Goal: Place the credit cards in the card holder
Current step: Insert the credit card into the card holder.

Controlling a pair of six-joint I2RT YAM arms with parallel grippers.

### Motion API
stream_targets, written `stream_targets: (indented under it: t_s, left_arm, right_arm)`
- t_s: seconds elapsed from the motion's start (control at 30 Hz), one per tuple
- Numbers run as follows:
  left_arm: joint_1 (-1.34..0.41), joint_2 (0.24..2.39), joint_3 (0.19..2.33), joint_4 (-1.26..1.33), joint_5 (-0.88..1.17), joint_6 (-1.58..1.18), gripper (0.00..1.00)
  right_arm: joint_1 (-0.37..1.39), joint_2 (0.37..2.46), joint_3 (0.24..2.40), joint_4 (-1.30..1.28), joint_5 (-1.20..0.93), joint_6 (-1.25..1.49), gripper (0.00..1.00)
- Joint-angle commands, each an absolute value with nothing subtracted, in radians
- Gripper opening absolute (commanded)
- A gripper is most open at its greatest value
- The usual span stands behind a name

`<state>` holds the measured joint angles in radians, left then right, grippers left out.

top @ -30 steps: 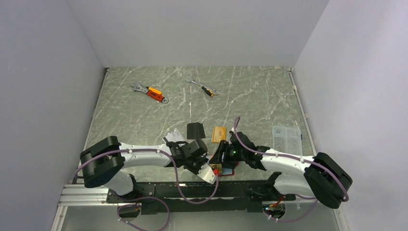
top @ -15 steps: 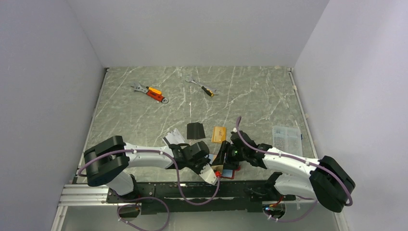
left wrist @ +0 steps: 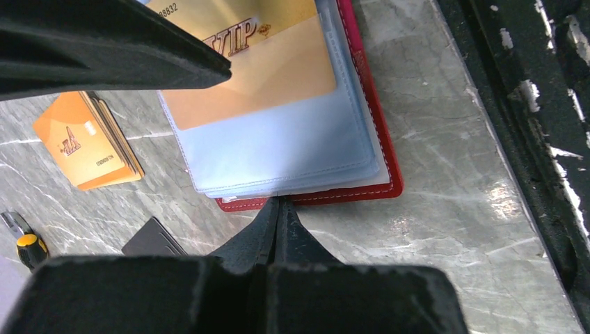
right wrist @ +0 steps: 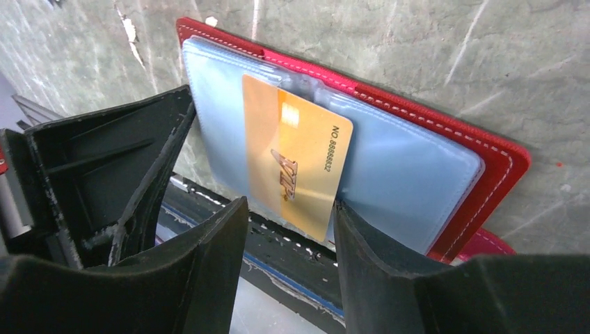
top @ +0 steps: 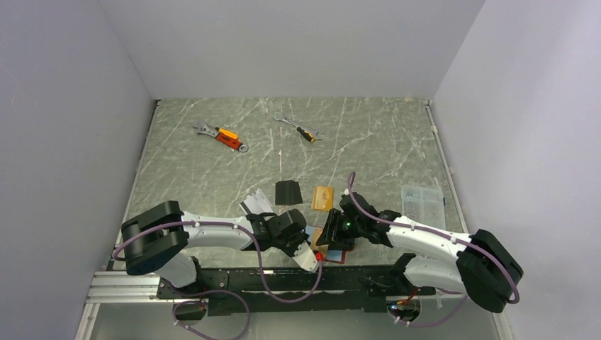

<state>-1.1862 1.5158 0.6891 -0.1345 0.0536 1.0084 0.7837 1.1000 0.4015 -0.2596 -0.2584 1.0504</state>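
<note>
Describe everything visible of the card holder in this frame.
The card holder is a small red leather-like wallet with pale stitching, lying open and flat on the grey marbled table near its front edge. Inside are pale blue translucent pockets; a gold VIP card sits partly slid into one. The shut left claw meets one edge. The right claw straddles the card's free end; whether it pinches is unclear.
</note>
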Motion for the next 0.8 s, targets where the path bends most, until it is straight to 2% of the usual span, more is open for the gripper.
stream_targets:
  t_s: [0.0, 0.6, 0.77]
  left_arm:
    - [-1.184, 1.522, 0.651, -0.206, 0.031, 1.001, 0.0]
    - [-1.184, 1.488, 0.634, -0.2, 0.031, 0.993, 0.0]
    - [-1.184, 1.477, 0.628, -0.202, 0.018, 0.994, 0.0]
  right_arm:
    - [0.783, 1.15, 0.443, -0.21, -0.246, 1.034, 0.5]
    - [0.862, 1.246, 0.488, -0.081, -0.263, 1.088, 0.5]
    - [0.855, 1.209, 0.499, -0.172, -0.235, 1.055, 0.52]
